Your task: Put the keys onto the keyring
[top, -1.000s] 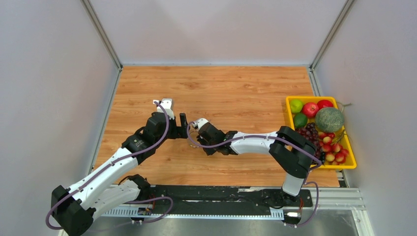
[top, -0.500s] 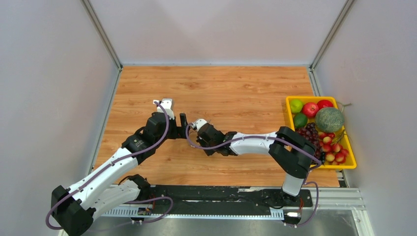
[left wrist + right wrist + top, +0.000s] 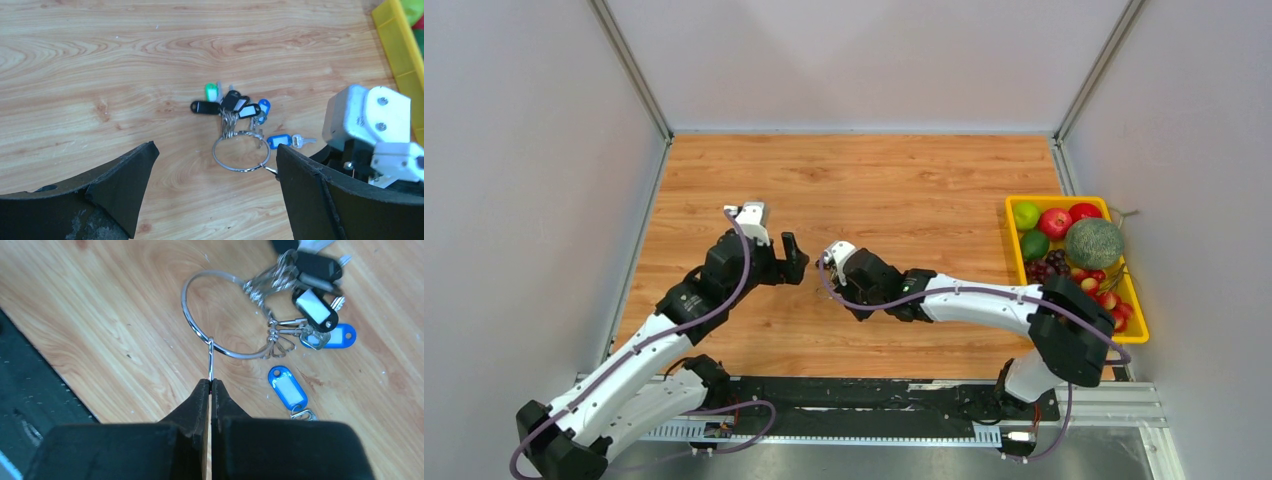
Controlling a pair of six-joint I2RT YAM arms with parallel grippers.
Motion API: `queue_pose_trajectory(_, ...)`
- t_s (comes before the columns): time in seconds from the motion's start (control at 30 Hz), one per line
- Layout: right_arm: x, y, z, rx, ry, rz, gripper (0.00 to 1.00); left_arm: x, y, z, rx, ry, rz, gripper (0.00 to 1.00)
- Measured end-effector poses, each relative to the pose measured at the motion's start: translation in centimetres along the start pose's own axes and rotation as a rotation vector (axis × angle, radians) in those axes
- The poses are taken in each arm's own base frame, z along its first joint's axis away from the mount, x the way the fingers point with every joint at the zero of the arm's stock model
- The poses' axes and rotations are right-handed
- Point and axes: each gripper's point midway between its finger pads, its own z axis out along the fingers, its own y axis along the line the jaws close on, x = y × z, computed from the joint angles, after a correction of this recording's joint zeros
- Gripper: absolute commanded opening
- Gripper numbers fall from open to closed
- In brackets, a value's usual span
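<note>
The keyring (image 3: 186, 315), a thin silver wire ring, is held up off the wooden table at its near side. Several keys (image 3: 315, 310) with black, white, blue and green tags bunch at its far side. One blue-tagged key (image 3: 287, 387) lies loose beside the ring. My right gripper (image 3: 210, 381) is shut on a thin metal loop (image 3: 210, 357) hooked on the keyring's near side. My left gripper (image 3: 215, 150) is open wide and empty, well above the table, with the keyring (image 3: 240, 170) and keys (image 3: 232, 102) just ahead between its fingers. In the top view the left gripper (image 3: 792, 255) and right gripper (image 3: 832, 265) face each other at mid-table.
A yellow tray (image 3: 1014, 205) of fruit stands at the right edge of the table; its corner shows in the left wrist view (image 3: 395, 50). The right wrist's white camera mount (image 3: 370, 125) is close to the left gripper's right finger. Grey walls enclose the table.
My left gripper has risen a little. The right arm's elbow has swung right, and its gripper has shifted slightly right.
</note>
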Motion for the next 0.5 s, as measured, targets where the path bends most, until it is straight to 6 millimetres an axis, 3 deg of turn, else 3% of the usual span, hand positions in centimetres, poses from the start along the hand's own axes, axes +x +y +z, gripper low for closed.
queue_pose_trajectory(0.37,-5.4,2.5,-5.3,-0.105,-0.033,-0.019,0.00,-4.2,-3.6,-4.9,0.219,-0.128,-0.003,1.00)
queue_pose_trajectory(0.5,-7.4,3.3,-7.1,-0.137,-0.042,-0.025,0.00,-4.6,-5.1,-6.5,0.318,-0.151,0.023,1.00)
